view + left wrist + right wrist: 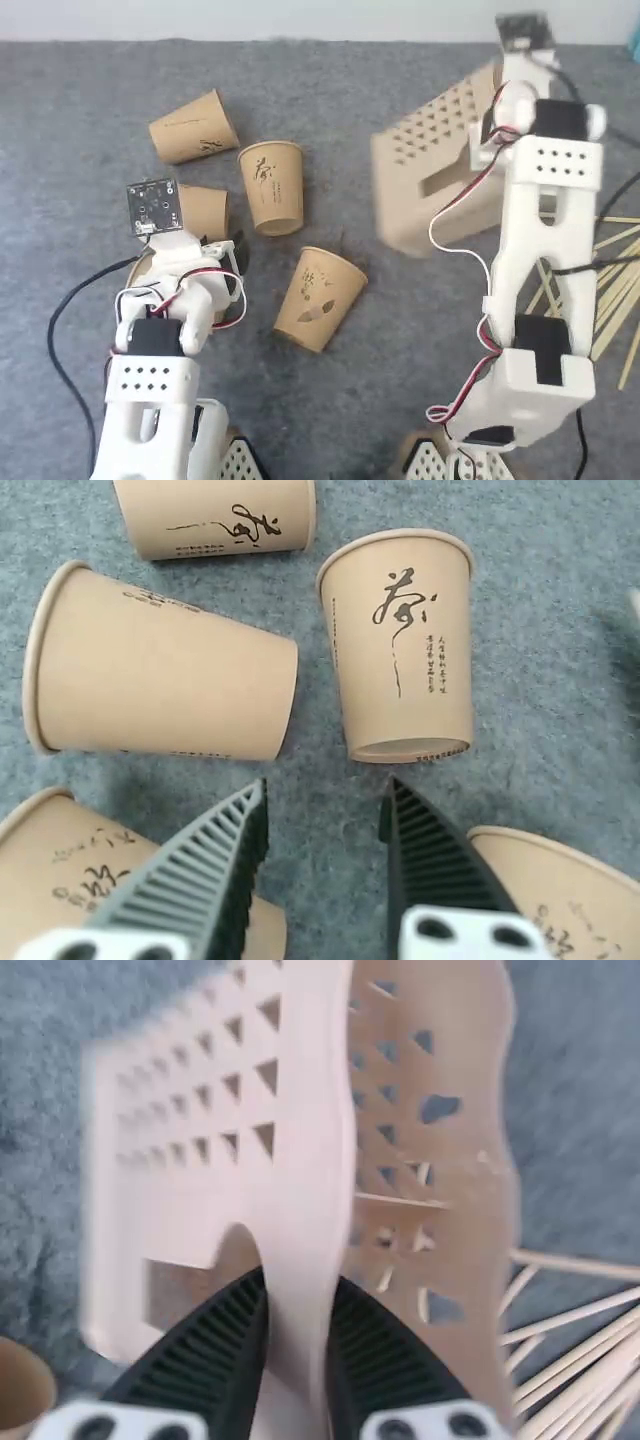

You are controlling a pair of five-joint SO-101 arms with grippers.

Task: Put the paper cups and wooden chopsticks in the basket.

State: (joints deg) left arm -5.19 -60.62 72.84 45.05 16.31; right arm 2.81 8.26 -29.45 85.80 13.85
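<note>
Several brown paper cups lie on their sides on the grey carpet: one far left (193, 127), one in the middle (272, 186), one nearer (320, 298). My left gripper (325, 788) hangs open above the carpet between the cups, holding nothing. A cup (405, 650) lies just beyond its fingertips, another (160, 675) beside it. The perforated tan basket (430, 180) is tipped on the right. My right gripper (300, 1290) is shut on the basket's wall (290, 1110). Wooden chopsticks (610, 290) lie scattered at the right edge, close to the basket (570, 1350).
Two more cups sit close under the left gripper, one on either side (60, 870) (560, 880). A further cup (205, 212) is partly hidden by the left arm's wrist. Open carpet lies between the nearest cup and the basket.
</note>
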